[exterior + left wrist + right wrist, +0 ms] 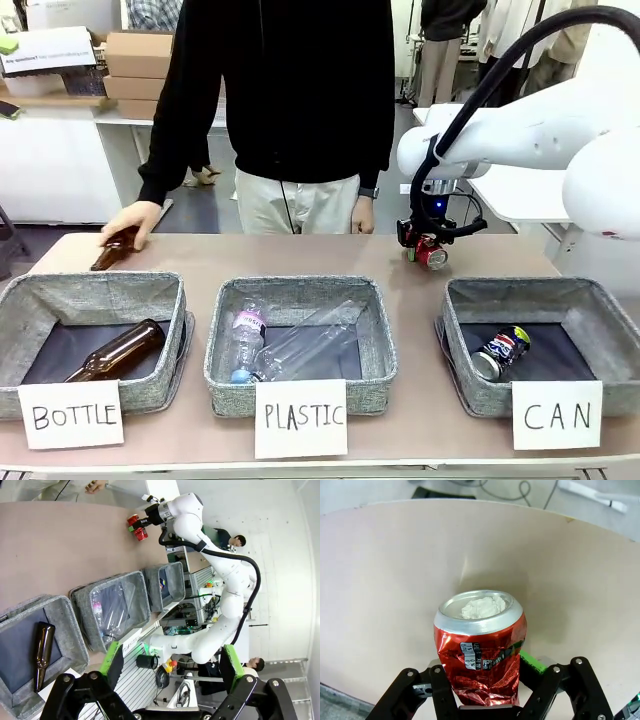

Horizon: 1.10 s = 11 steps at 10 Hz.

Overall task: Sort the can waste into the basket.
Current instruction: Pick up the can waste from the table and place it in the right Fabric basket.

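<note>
Progress: partly done, by my reading; one can lies in its basket, one is gripped but not yet carried over.
Done: the dark blue metal drink can with a white-red logo (pixel 500 352) lies on its side on the dark bottom of the rectangular grey woven-fabric basket signed "CAN" (pixel 610 330), at the desk's near right corner.
In hand: the crumpled red metal drink can with a silver end (pixel 479 645) sits between the pads of the right gripper (pixel 424 246), which is clamped on its sides near the desk's far right edge, behind the CAN basket.
Left to do: carry the red can over the basket's far wall and drop it in.
Left gripper (pixel 170 662): fingers spread wide, holding nothing, raised off the desk.
Cans: two, one red, one dark blue.
Baskets: three along the near edge, signed BOTTLE, PLASTIC, CAN.
Brown glass bottles: two; one in the BOTTLE basket (pixel 118 351), one under the person's hand (pixel 133 222) at the far left edge.
Clear plastic bottles: in the PLASTIC basket (pixel 300 345); I cannot tell whether two or more.
</note>
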Available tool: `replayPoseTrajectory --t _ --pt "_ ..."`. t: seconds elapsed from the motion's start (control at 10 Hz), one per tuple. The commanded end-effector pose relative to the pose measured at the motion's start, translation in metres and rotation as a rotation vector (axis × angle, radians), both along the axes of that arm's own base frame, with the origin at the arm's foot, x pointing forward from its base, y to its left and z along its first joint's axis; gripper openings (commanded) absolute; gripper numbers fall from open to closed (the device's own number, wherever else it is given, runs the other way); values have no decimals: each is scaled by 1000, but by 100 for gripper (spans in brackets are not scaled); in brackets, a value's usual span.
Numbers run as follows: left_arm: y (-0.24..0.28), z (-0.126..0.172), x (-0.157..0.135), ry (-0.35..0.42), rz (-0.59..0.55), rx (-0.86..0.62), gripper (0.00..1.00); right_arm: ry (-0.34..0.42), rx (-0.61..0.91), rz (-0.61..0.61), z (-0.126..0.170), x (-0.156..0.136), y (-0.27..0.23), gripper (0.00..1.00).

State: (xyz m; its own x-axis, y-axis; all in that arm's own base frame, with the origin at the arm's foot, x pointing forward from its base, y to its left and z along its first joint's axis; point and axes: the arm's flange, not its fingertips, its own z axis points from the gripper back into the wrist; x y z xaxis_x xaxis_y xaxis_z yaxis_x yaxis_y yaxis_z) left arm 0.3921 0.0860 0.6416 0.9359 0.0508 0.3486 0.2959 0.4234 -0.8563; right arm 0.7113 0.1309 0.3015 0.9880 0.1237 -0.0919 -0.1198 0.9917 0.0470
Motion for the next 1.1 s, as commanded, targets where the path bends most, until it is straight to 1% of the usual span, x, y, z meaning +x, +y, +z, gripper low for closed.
replayPoseTrajectory --t 0.0,0.2,0.3,0.4,0.5,0.6,0.7,0.8,0.9,1.0 --pt "-1 0 -3 2 0 7 100 -21 -23 -22 7 5 -1 0" --pt "-1 0 -3 2 0 7 100 -26 -19 -22 13 4 -3 0" --pt "-1 0 -3 2 0 7 100 -38 -29 -27 34 -6 -8 0" --pt "-1 0 -3 2 0 7 100 -61 67 9 81 -31 -21 0" --pt "-1 0 -3 2 0 7 100 10 138 18 132 -71 -42 0" --pt "-1 0 -3 2 0 7 100 33 190 43 175 -127 -64 0" --pt "-1 0 -3 2 0 7 100 29 206 94 192 -172 -79 0" --pt "-1 0 -3 2 0 7 100 28 167 169 192 -213 -88 0" --pt "-1 0 -3 2 0 7 100 26 125 236 184 -244 -91 0" --pt "-1 0 -3 2 0 7 100 -10 128 300 173 -269 -91 0"
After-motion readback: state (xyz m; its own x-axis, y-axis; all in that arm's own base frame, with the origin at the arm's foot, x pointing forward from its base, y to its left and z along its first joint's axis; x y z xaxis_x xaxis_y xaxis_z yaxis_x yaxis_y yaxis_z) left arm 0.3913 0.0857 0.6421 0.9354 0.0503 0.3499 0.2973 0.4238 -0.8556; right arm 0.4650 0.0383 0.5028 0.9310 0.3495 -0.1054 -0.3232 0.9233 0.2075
